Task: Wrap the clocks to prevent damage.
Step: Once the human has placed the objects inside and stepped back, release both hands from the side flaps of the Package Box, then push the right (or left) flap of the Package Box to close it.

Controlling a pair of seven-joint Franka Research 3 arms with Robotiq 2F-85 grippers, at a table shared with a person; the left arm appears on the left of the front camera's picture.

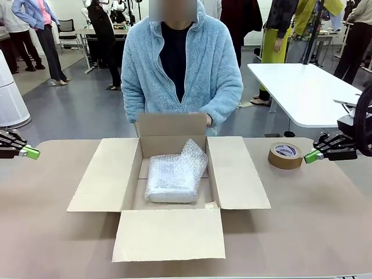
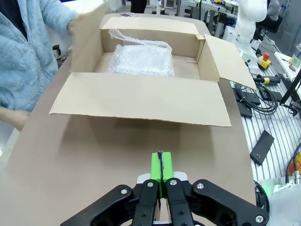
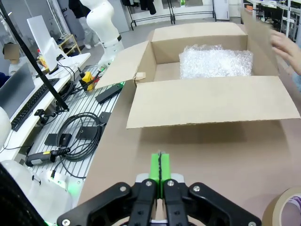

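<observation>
front view: i see the open brown cardboard box (image 1: 93,174) holding the clocks (image 1: 174,176), one whitish bubble-wrap bundle, on its floor. right of it lies a brown tape roll (image 1: 285,156), print unreadable. left gripper (image 1: 32,153) and right gripper (image 1: 311,156) both sit pinched closed, empty.

The bubble-wrap bundle (image 1: 174,177) is whitish and bubble-dotted — cardboard box (image 1: 102,174) and tape roll (image 1: 284,163) are brown, the person's fleece (image 1: 218,70) pale blue.

The clocks (image 1: 176,176) are lying flat as one whitish bubble-wrap bundle, pillow-like, on the box (image 1: 97,177) floor, with a loose wrap end sticking up.
</observation>
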